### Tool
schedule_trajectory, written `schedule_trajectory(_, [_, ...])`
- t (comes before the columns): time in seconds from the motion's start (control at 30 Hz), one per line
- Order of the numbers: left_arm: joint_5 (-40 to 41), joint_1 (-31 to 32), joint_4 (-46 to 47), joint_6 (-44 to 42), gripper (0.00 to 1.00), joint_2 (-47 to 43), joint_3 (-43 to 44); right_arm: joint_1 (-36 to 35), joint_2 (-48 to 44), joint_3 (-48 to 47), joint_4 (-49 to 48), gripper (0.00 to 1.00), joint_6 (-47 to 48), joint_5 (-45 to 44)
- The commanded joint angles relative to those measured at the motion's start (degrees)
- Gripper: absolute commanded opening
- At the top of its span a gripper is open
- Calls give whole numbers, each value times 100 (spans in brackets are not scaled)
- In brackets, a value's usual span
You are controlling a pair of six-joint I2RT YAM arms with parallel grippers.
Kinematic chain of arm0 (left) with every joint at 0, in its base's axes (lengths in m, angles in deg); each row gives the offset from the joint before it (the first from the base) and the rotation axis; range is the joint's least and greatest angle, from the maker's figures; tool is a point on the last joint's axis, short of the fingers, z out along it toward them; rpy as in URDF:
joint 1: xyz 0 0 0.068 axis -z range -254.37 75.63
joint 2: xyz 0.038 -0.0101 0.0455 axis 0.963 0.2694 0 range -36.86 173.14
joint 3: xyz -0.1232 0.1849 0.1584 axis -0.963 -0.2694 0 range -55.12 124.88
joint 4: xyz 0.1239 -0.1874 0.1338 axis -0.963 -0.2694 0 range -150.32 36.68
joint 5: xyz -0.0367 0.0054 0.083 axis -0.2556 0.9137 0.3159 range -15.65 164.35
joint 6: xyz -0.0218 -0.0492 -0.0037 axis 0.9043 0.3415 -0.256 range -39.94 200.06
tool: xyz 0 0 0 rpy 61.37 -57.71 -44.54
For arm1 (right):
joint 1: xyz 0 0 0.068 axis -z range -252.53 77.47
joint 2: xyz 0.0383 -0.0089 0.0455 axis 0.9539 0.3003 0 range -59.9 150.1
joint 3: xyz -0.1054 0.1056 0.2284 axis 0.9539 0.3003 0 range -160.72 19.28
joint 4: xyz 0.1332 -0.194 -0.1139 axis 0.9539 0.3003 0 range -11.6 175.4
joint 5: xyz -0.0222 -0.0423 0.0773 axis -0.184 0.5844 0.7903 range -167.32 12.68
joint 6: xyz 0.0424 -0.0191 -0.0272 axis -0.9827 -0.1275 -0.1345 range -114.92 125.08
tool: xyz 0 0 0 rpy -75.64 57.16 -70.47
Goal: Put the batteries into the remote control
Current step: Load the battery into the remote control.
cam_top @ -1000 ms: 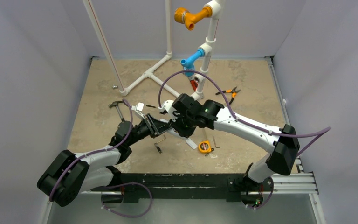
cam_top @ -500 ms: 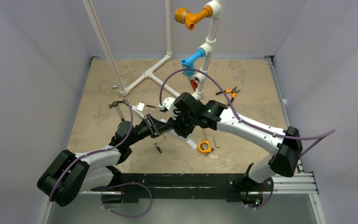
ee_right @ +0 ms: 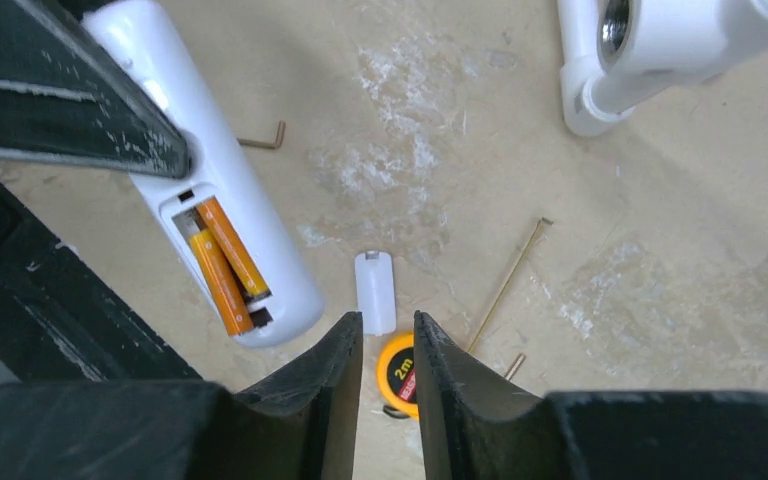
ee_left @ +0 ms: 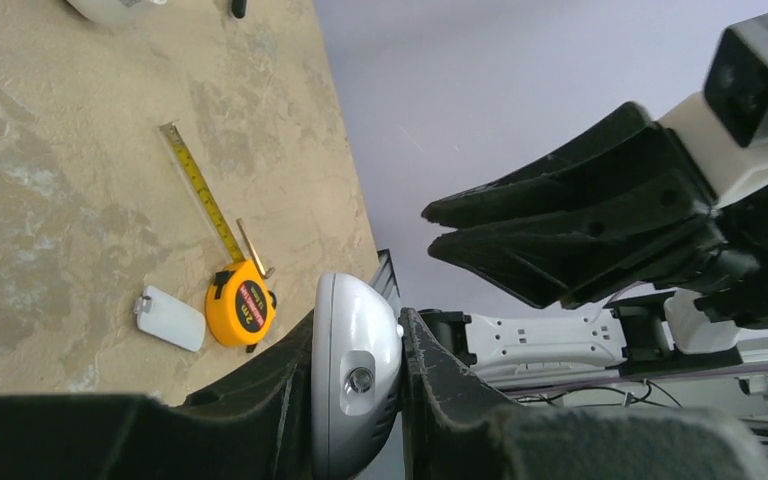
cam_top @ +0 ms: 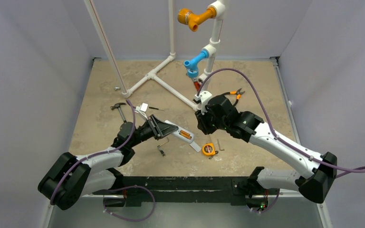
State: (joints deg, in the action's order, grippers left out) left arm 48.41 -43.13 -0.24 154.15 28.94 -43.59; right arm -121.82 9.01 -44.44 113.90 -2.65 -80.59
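— Clamping anything, was the left gripper?

— It was. Its black fingers were squeezed onto one rounded end of the slim white rectangular plastic remote control. The rest of the handset stuck out beyond the fingertips, toward the right gripper.

— And the batteries?

— Two small orange-copper cylindrical batteries lay side by side in the open compartment in the remote's back, at the end farthest from the left fingers (the right wrist view showed them best).

— Was the right gripper carrying one?

— No, it grasped nothing. Its two fingers stood a narrow slit apart, clear of the remote, which sat ahead of them and off to one side.

— What lay beyond its fingertips?

— Straight ahead of that slit, on the beige stone-patterned table top, was a small white flat plastic plate. Just beside the plate sat a round yellow tape measure with some of its blade pulled out. Farther ahead of the right fingertips, off to the other side, stood a white plastic pipe fitting. Whether the remote touched the table, I could not tell.
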Motion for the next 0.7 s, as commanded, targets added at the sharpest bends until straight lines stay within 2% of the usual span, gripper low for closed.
schedule_trajectory(0.0, [-193, -21, 476, 147, 0, -4, 332, 127, -531, 412, -410, 22, -268, 758])
schedule_trajectory(0.23, [-245, -21, 378, 185, 0, -8, 474, 132, -681, 618, -244, 12, -269, 1298])
schedule_trajectory(0.67, [-204, -16, 242, 150, 0, 1, 539, 133, -672, 689, -376, 10, -155, 1956])
